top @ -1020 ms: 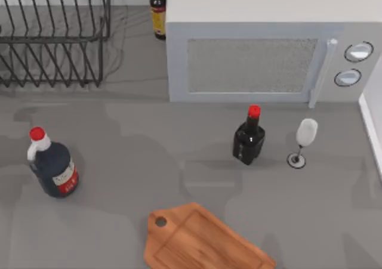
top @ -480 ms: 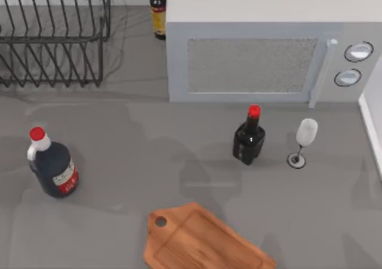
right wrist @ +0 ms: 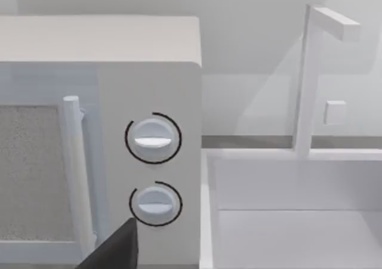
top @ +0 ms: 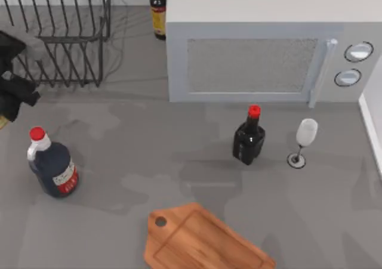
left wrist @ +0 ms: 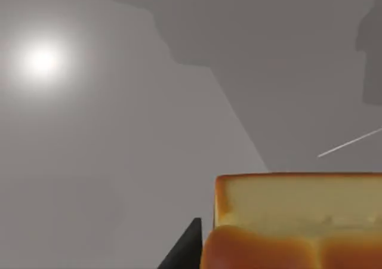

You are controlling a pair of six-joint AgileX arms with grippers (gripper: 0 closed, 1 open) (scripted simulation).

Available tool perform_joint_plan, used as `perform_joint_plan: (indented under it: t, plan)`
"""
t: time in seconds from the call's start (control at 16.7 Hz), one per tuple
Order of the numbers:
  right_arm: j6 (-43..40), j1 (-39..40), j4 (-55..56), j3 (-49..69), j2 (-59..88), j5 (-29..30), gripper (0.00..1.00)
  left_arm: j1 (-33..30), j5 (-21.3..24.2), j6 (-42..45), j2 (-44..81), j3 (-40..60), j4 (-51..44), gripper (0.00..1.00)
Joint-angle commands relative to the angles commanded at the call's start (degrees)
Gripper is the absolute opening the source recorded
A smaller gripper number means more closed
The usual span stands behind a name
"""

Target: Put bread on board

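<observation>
1. The left gripper (top: pixel 12 93), at the desk's left edge, has its fingers clamped on the bread (left wrist: pixel 292 221).
2. It should carry the bread level, passing above the dark jug (top: pixel 52 164), to the board (top: pixel 203 239) at the front centre.

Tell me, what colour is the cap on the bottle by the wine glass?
Red. The cap shows best in the top view.

Grey counter (top: pixel 149 155), white microwave (top: pixel 262 48)

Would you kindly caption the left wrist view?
Golden bread loaf close beside a dark end effector finger, above the grey table.
</observation>
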Motion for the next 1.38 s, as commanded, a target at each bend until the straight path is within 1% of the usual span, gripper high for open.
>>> perform_joint_plan:
  t: [0.24, 0.54, 0.66, 0.78, 0.9, 1.02, 1.38]
  plan:
    - [0.0, 0.0, 0.0, 0.0, 0.0, 0.0, 1.0, -14.63, -0.68, 25.21, -1.3, -2.48, 2.83, 0.0]
    - [0.0, 0.0, 0.0, 0.0, 0.0, 0.0, 1.0, -33.32, 1.15, 58.61, -3.85, -9.84, 3.04, 0.0]
    - [0.0, 0.0, 0.0, 0.0, 0.0, 0.0, 1.0, -39.73, 2.34, 69.26, -5.24, -13.48, 2.37, 0.0]
    - [0.0, 0.0, 0.0, 0.0, 0.0, 0.0, 1.0, -45.11, 3.47, 77.48, -6.78, -17.07, 1.61, 0.0]
    - [0.0, 0.0, 0.0, 0.0, 0.0, 0.0, 1.0, -49.11, 4.38, 83.27, -8.14, -20.11, 0.86, 0.0]
    - [0.0, 0.0, 0.0, 0.0, 0.0, 0.0, 1.0, -51.52, 4.98, 86.63, -9.13, -22.23, 0.31, 0.0]
    - [0.0, 0.0, 0.0, 0.0, 0.0, 0.0, 1.0, -51.94, 5.09, 87.56, -9.19, -22.81, 0.24, 0.0]
